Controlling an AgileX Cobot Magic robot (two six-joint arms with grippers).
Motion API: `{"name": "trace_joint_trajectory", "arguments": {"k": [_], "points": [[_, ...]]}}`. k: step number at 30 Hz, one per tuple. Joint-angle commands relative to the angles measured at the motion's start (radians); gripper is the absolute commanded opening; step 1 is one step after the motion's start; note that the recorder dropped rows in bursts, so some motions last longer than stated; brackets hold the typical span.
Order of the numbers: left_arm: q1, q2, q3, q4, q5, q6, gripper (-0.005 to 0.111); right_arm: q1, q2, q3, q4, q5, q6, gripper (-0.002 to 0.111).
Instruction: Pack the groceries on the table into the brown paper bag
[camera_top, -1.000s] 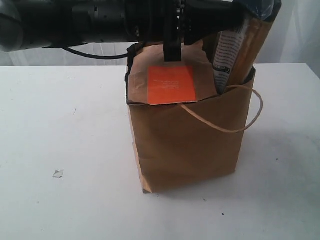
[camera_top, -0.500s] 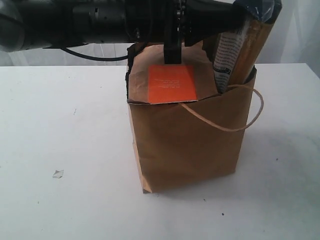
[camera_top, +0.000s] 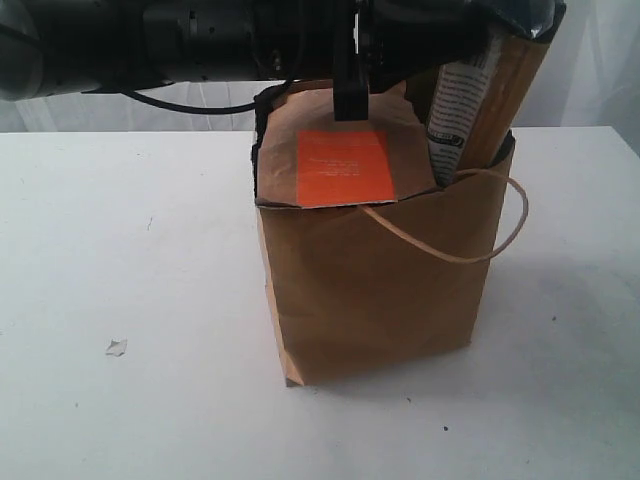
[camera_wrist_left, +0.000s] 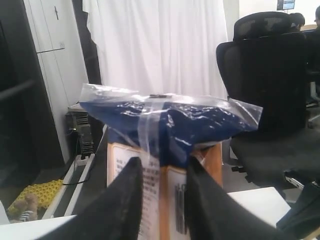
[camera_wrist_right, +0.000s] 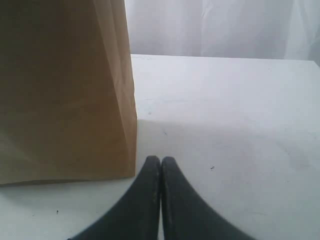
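The brown paper bag (camera_top: 380, 290) stands upright in the middle of the white table (camera_top: 120, 250). A brown orange-labelled pouch (camera_top: 345, 165) sticks out of its top on the left. The dark-blue-and-beige pasta packet (camera_top: 470, 100) leans out on the right. My left arm reaches across above the bag, and its gripper (camera_top: 347, 105) is at the pasta packet's upper part. In the left wrist view that gripper (camera_wrist_left: 162, 162) is open, with only the pasta packet (camera_wrist_left: 170, 120) showing beyond the gap. My right gripper (camera_wrist_right: 160, 159) is shut and empty, low over the table (camera_wrist_right: 225, 110) beside the bag's corner (camera_wrist_right: 127, 125).
A twine handle (camera_top: 500, 240) loops out from the bag's front right. A small scrap (camera_top: 116, 347) lies on the table at the left. A black office chair (camera_wrist_left: 270, 75) and white curtains stand beyond the table.
My left gripper's jaws have parted. The pouch stays in the bag. The right gripper has not changed.
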Motion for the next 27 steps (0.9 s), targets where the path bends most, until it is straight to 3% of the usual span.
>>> {"name": "trace_joint_trajectory", "arguments": {"k": [1,4,9,14,24,27], "points": [[0.003,-0.015,0.004,-0.024,-0.007,-0.02,0.034,-0.004,-0.006,0.004,-0.006,-0.009,0.0,0.0],[0.003,-0.015,0.004,-0.024,-0.007,-0.024,0.034,-0.004,-0.006,0.004,0.0,-0.014,0.015,0.0],[0.003,-0.015,0.004,-0.024,-0.005,-0.024,0.033,-0.004,-0.006,0.004,0.269,-0.167,0.314,0.0],[0.003,-0.015,0.004,-0.024,-0.005,-0.024,0.033,-0.004,-0.006,0.004,0.28,-0.325,0.459,0.0],[0.003,-0.015,0.004,-0.024,-0.005,-0.024,0.029,-0.004,-0.006,0.004,0.3,-0.333,0.629,0.0],[0.003,-0.015,0.004,-0.024,-0.005,-0.024,0.029,-0.002,-0.006,-0.089,0.292,-0.25,0.566,0.0]]}}
